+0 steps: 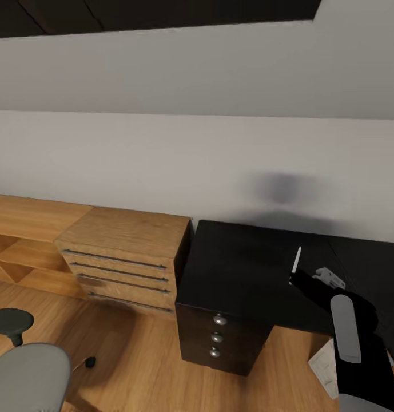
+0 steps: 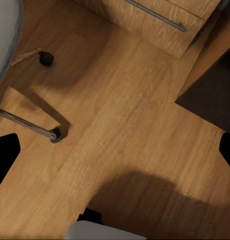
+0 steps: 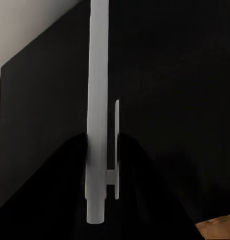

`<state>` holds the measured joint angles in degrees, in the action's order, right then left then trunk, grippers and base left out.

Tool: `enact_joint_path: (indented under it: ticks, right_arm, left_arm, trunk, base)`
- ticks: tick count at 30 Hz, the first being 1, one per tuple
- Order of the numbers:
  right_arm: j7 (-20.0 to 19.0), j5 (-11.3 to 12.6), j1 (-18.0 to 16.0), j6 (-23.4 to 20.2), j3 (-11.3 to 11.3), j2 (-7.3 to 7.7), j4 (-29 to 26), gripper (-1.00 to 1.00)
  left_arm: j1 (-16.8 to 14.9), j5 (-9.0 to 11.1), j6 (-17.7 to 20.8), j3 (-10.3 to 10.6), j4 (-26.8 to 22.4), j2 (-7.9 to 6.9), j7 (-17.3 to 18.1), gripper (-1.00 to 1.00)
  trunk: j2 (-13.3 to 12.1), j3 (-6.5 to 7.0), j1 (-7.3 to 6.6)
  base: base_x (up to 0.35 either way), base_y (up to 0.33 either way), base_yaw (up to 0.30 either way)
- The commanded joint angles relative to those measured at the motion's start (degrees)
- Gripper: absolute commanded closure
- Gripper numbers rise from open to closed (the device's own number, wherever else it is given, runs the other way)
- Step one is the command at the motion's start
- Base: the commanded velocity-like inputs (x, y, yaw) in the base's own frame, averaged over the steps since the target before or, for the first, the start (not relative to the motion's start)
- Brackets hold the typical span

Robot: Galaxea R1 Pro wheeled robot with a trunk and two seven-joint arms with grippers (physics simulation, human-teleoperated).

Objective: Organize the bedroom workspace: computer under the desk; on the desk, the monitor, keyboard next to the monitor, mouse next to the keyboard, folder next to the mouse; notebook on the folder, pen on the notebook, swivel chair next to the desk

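My right gripper (image 1: 295, 279) is shut on the thin white pen (image 1: 297, 258), holding it above the black desk (image 1: 237, 269) near its back. In the right wrist view the pen (image 3: 98, 100) stands between the two black fingers (image 3: 69, 175), with the dark desk top (image 3: 175, 80) behind it. The swivel chair (image 1: 25, 372), with a grey back and a black arm, is at the lower left on the floor. My left gripper (image 2: 115, 152) hangs open over the wooden floor beside the chair's chrome leg and wheel (image 2: 54, 134), with nothing between its fingers.
A light wooden drawer cabinet (image 1: 125, 257) stands against the desk's left end, with low wooden shelving further left. The desk's black drawers with silver knobs (image 1: 218, 336) face me. A white boxy object (image 1: 322, 361) lies on the floor under the desk edge, partly behind my arm.
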<state>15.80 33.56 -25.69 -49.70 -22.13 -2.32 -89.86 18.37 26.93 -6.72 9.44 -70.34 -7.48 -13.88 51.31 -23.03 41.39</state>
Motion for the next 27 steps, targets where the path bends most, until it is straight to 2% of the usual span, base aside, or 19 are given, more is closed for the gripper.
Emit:
enact_joint_path:
  ticks: [1, 7, 13, 16, 27]
  right_arm:
    - [0.46, 0.72, -0.06, -0.17, -0.12, -0.05, -0.05, 1.00]
    - [0.37, 0.80, -0.06, 0.10, -0.68, 0.00, -0.05, 1.00]
    - [0.30, 0.85, -0.06, 0.13, -2.38, 0.06, -0.05, 1.00]
    - [0.22, 0.83, -0.06, 0.17, -3.05, 0.24, -0.05, 1.00]
    - [0.35, 0.43, -0.06, 0.20, -3.06, 0.38, 0.06, 1.00]
  left_arm:
    - [0.00, 0.58, -0.31, 0.23, -0.06, -0.08, -0.37, -1.00]
    - [0.00, 0.58, -0.31, 0.23, -0.06, -0.08, -0.29, -1.00]
    - [0.00, 0.58, -0.39, 0.23, -0.06, -0.08, -0.35, -1.00]
    - [0.00, 0.58, -0.39, 0.25, -0.06, -0.08, -0.36, -1.00]
    - [0.00, 0.57, -0.40, 0.32, -0.05, -0.03, -0.36, -1.00]
  trunk:
    - [0.05, -0.07, -0.02]
    - [0.05, -0.08, -0.02]
    - [0.05, -0.06, -0.02]
    - [0.05, -0.01, -0.02]
    - [0.05, 0.21, -0.02]
  base:
    - [-0.330, 0.000, -0.175]
    - [-0.133, 0.000, -0.020]
    - [-0.016, 0.000, -0.049]
    - [-0.003, 0.000, -0.200]
    - [0.000, 0.000, -0.263]
